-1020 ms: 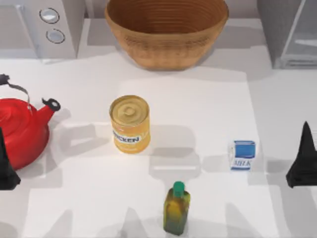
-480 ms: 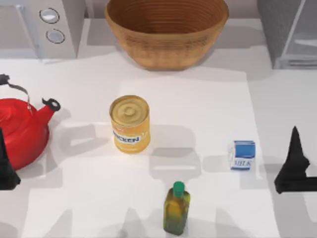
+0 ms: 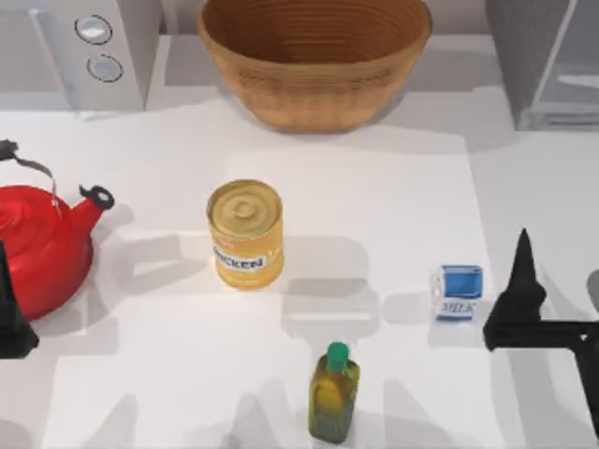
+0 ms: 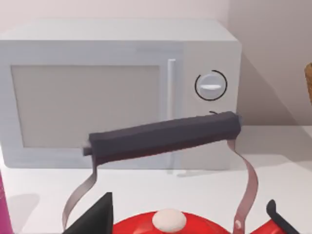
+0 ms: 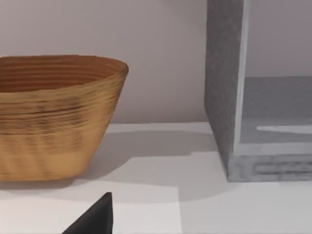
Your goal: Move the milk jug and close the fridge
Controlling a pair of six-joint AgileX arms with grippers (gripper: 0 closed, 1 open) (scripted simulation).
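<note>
The right tool [image 3: 520, 304] hangs over the bench [image 3: 374, 187] at the top view's 4 o'clock, just beside the milk jug [image 3: 458, 292] on its 3 o'clock side; whether its fingers are spread or pressed together I cannot tell. The fridge [image 3: 547, 61] stands at 2 o'clock, door open. The left tool [image 3: 11, 318] sits parked at 8 o'clock beside the red kettle [image 3: 42, 245].

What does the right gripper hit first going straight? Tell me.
Right gripper: probably the fridge's grey side wall, depth unclear; the milk jug lies beside that line. Left gripper parked by the kettle.
</note>
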